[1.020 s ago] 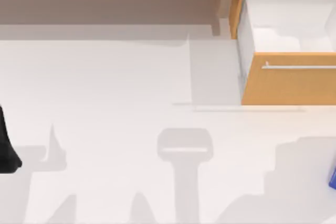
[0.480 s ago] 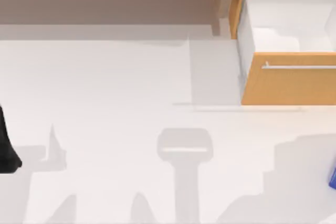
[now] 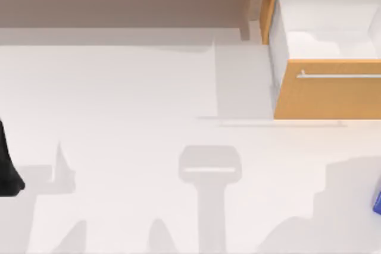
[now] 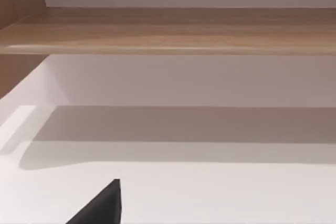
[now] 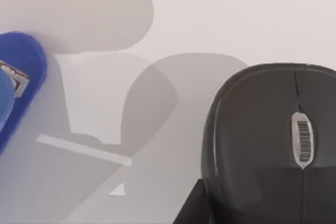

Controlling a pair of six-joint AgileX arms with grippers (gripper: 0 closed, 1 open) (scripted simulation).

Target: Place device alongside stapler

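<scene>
Held in the right gripper above the white table [image 5: 252,14], well apart from the blue stapler [image 5: 21,77], is the black mouse-shaped device [image 5: 268,129], looks light, rigid, slick-topped, so best pinched across its narrow sides; can't tell finger state on the left arm.

Bench [image 3: 131,99]: white, crossed by soft grey shadows. Drawer [image 3: 327,90]: orange-tan wood front, white inside, pale metal handle [image 3: 339,76]. Shelf [image 4: 168,30]: brown wood grain, lighter streaks. Stapler [image 5: 18,85]: bright blue, small grey-and-white label near rim. Device [image 5: 273,140]: glossy black, grey ribbed wheel set in centre seam. Left arm [image 3: 7,168]: black.
</scene>
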